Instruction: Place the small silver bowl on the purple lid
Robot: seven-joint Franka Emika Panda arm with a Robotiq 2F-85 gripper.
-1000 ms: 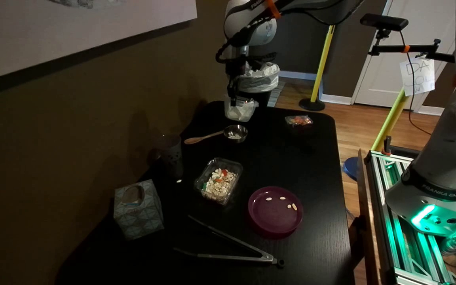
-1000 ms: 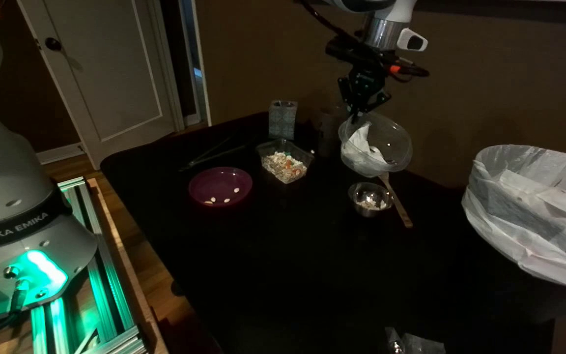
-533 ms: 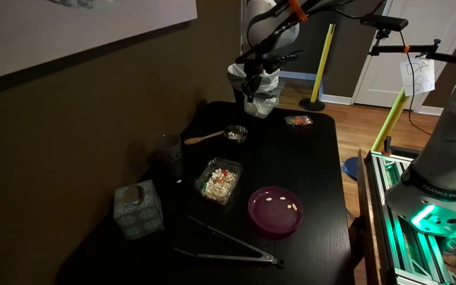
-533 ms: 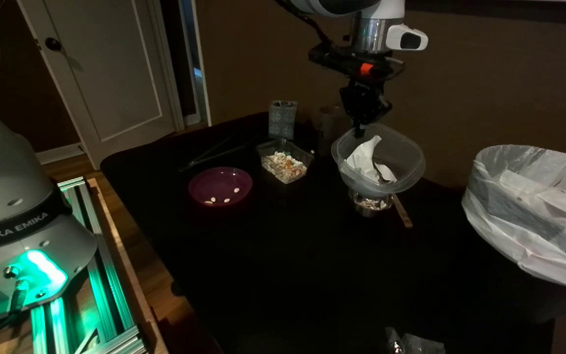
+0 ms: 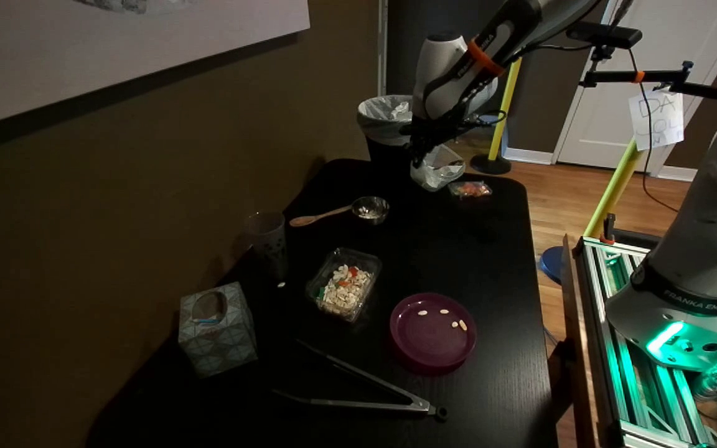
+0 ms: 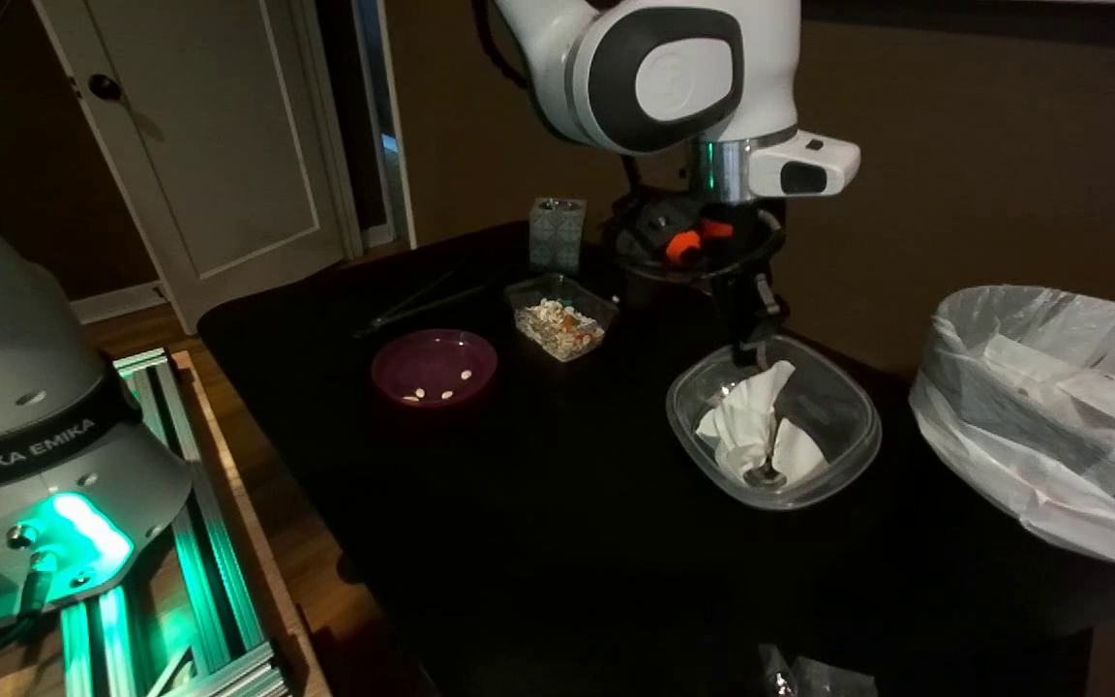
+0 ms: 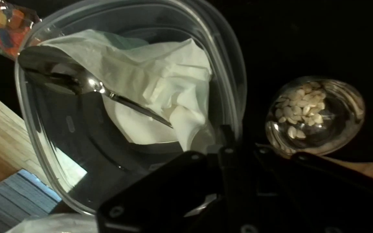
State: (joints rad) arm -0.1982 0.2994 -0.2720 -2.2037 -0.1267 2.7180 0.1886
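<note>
Small silver bowl (image 7: 340, 127) stands upright on the black table (image 5: 470, 249), pale seeds (image 7: 301, 105) safe inside; well apart from the purple lid (image 5: 433, 341). Gripper (image 6: 753, 356) clenched on the rim of a clear plastic container (image 6: 833, 411), probably because the thin edge suits a pinch; crumpled white paper (image 7: 180, 74) and a metal spoon (image 7: 57, 69) inside. Lid lies rim-up, 4 loose seeds (image 5: 444, 312) on it, which might make a bowl rock. Container likely must go down before the bowl is fetched.

The wooden floor (image 5: 554, 196), panelled door (image 6: 190, 126) and wall picture (image 5: 116, 43) suggest a room in a home
</note>
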